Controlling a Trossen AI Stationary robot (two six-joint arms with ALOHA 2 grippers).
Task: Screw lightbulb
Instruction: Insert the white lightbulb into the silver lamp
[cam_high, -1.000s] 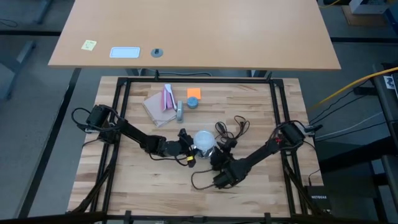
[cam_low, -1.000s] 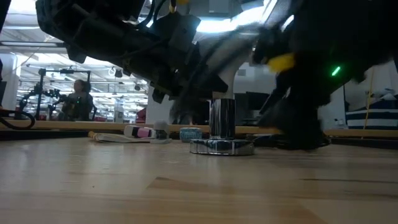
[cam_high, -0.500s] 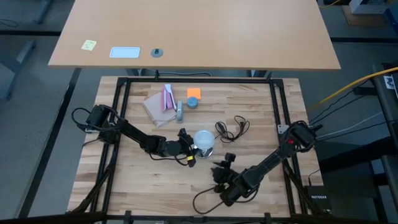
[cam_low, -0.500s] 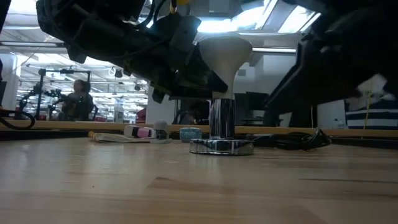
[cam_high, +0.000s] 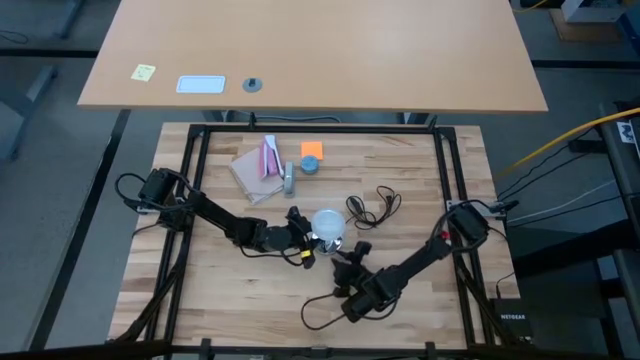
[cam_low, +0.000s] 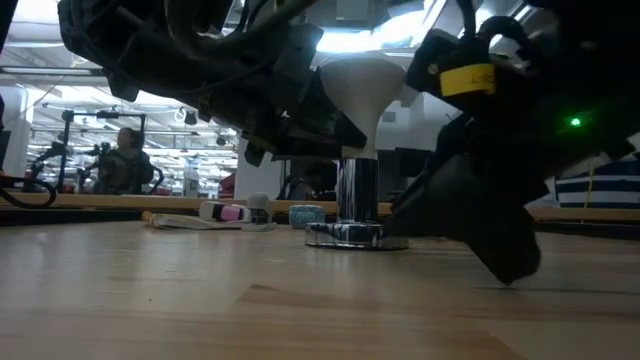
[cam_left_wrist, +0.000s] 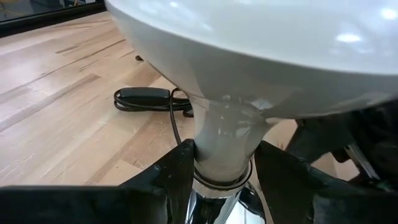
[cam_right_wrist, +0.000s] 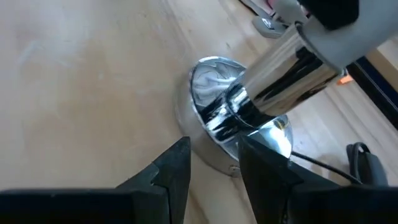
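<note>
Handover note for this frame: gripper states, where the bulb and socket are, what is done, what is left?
Left gripper: jaws part open around the pale grey neck of the frosted white globe lightbulb, holding it upright.
Right gripper: jaws part open, low beside the round silver socket base, not gripping it.
Lightbulb stands in the socket base near the table's middle; the thin black cord lies just behind.
Done: bulb seated in the socket.
Left: how far it is screwed in cannot be told; probably steady the base with the right gripper and finish turning.
</note>
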